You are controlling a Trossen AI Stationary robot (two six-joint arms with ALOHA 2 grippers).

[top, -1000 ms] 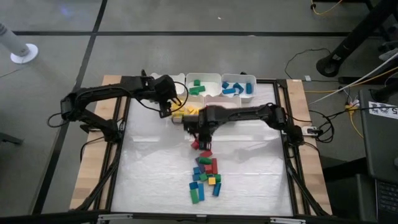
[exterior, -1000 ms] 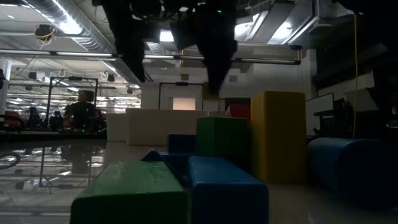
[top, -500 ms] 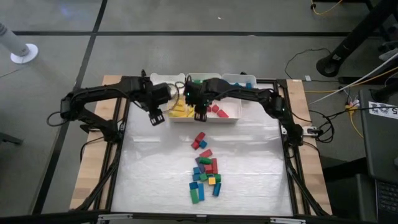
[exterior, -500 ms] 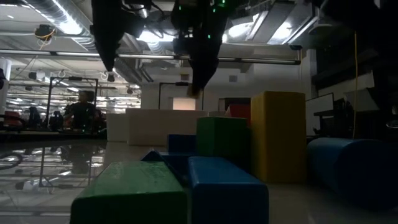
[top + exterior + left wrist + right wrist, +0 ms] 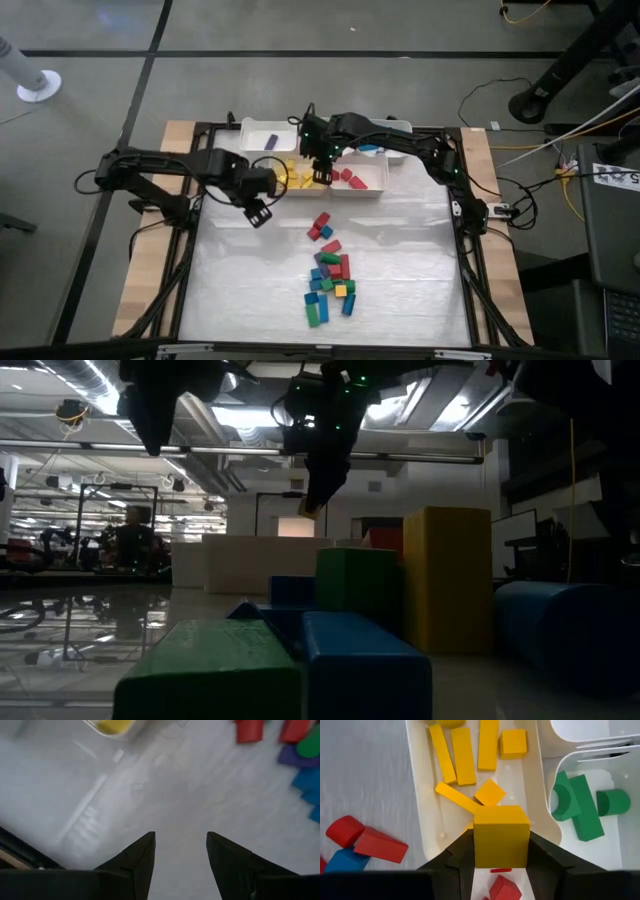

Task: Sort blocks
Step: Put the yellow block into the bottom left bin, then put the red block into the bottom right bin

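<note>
Right now, right gripper (image 5: pixel 501 851): poised above the white bins at the far edge of the table, fingers closed against both sides of a yellow cube (image 5: pixel 501 835), which sits squarely between them.
Below the cube: the yellow bin (image 5: pixel 419 800), with several yellow bars and squares lying loose in it; it looks like the proper home for this one.
Neighbours: the green bin (image 5: pixel 555 827) just beside the yellow one with green pieces in it; a bin with red pieces (image 5: pixel 350 178) on the other side.
Left gripper (image 5: pixel 180 842): over bare table near the bins, fingers parted with nothing between them, on the move.
Blocks left to sort: a mixed pile (image 5: pixel 331 283) of red, green, blue, purple and yellow in the middle of the table, well apart from the bins, plus a pair of red ones (image 5: pixel 320 225) a little nearer.
Progress, as I judge it: partway; several bins hold blocks but the pile is still sizeable.
Risk one: the cube seems to hang close to the wall shared with the red bin, so a release here might bounce it off the rim into the wrong bin or onto the table.
Risk two: dropped from height, it could land on the loose yellow bars and skip out.
Risk three: the two arms are near each other by the bins; a hasty move could brush them together.
</note>
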